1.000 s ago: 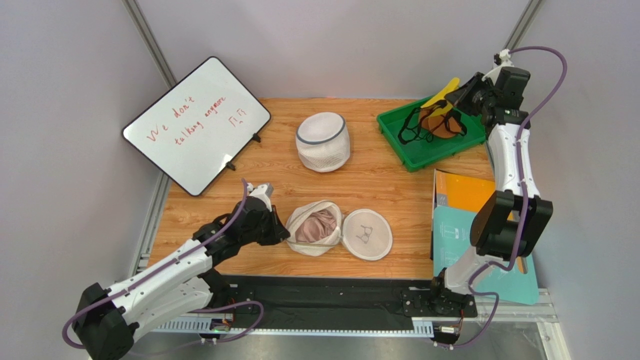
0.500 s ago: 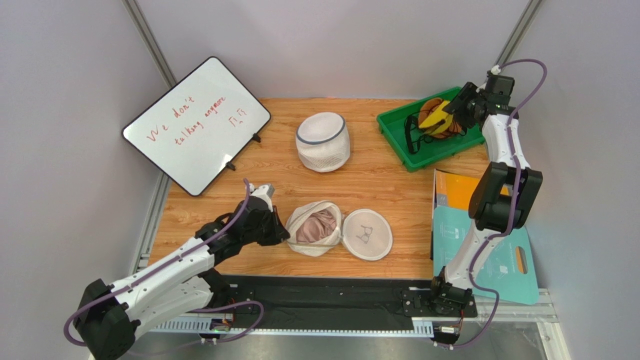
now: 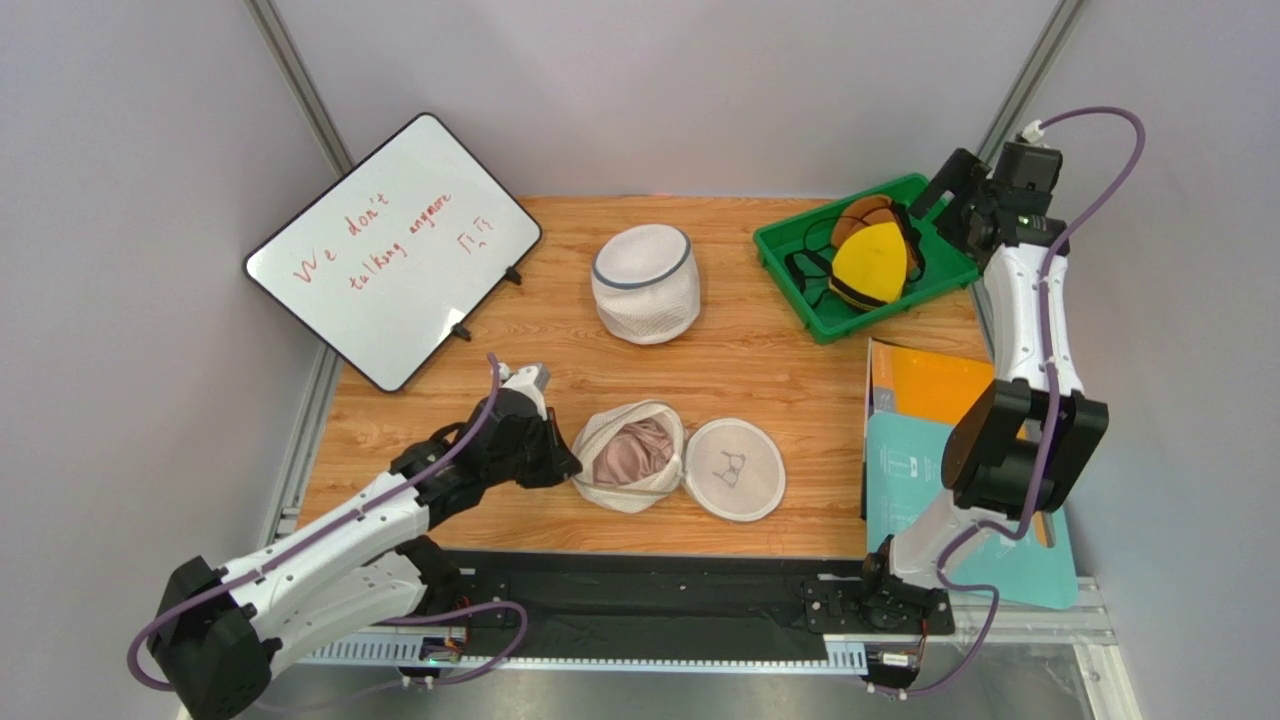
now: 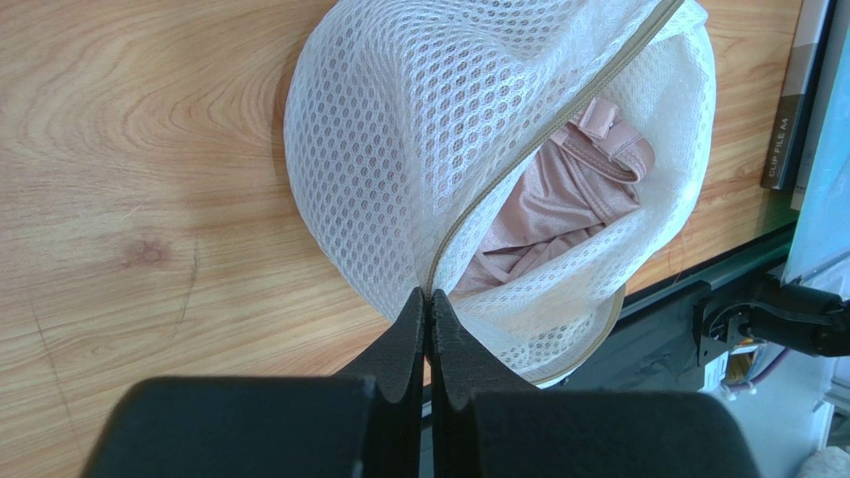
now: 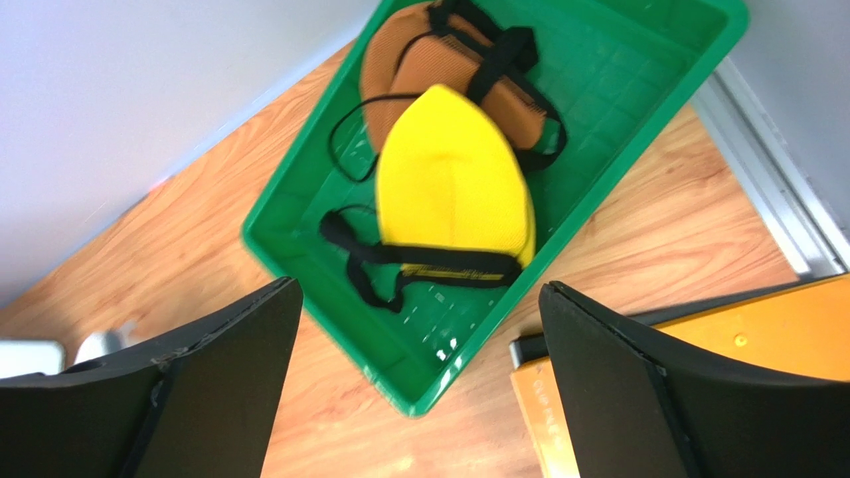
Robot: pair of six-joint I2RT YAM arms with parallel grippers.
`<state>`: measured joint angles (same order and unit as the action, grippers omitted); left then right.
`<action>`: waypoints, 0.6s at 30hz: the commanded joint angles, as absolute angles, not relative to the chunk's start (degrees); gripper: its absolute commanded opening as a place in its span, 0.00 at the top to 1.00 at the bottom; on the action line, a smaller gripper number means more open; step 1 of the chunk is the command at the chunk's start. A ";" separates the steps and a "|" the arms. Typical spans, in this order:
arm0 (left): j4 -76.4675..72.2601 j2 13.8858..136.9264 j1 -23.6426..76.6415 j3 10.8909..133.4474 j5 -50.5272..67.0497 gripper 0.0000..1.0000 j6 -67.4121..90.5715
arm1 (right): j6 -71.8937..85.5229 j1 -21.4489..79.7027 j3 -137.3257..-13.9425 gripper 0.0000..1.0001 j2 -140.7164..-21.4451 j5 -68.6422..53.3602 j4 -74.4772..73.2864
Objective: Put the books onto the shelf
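Now | left claw (image 4: 429, 309) pinching mesh bag (image 4: 379, 149) rim; right claw (image 5: 419, 287) splayed above green tray (image 5: 439, 368)

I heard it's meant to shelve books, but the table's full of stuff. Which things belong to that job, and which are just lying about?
For the job: orange book, teal book.

Lying about: whiteboard, green tray, yellow pad, open mesh bag, round mesh bag, flat mesh pouch.

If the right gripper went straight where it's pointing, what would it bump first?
Probably the yellow pad lying in the green tray, straight ahead between its open fingers; depth is hard to judge.
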<state>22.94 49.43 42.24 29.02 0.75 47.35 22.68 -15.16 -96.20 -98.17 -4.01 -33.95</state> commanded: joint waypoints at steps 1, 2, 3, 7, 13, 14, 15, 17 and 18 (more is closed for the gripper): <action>21.80 48.34 41.92 30.85 0.26 1.00 47.81 | 21.62 -10.82 -89.77 0.05 -89.23 -8.79 -35.15; 21.62 48.43 42.01 30.68 0.18 1.00 47.90 | 21.27 -7.42 -87.82 0.05 -85.38 -8.27 -35.24; 21.53 48.34 42.01 30.59 0.18 1.00 47.99 | 21.18 -5.64 -85.19 0.05 -83.25 -7.91 -34.11; 21.01 48.08 42.01 30.41 0.44 1.00 48.25 | 22.58 4.99 -73.67 0.07 -73.32 -10.89 -30.33; 21.27 47.46 42.01 30.24 0.18 1.00 47.99 | 23.82 20.63 -62.67 0.12 -63.29 -18.18 -26.28; 21.18 47.46 42.01 30.15 0.18 1.00 48.08 | 24.08 24.48 -61.88 0.14 -62.85 -18.98 -25.84; 21.18 47.20 42.01 30.06 0.09 1.00 48.08 | 24.17 26.44 -61.00 0.15 -62.67 -20.12 -25.75; 21.09 47.11 41.92 29.71 0.09 1.00 48.25 | 23.99 32.22 -60.30 0.20 -62.84 -20.65 -25.66; 21.01 46.85 41.92 29.62 0.09 1.00 48.34 | 23.99 34.00 -59.68 0.21 -63.10 -20.65 -25.49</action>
<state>22.79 48.07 42.22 29.02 0.73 47.68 23.38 26.24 -61.41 -63.64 -16.73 -29.89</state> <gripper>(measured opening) 0.007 0.819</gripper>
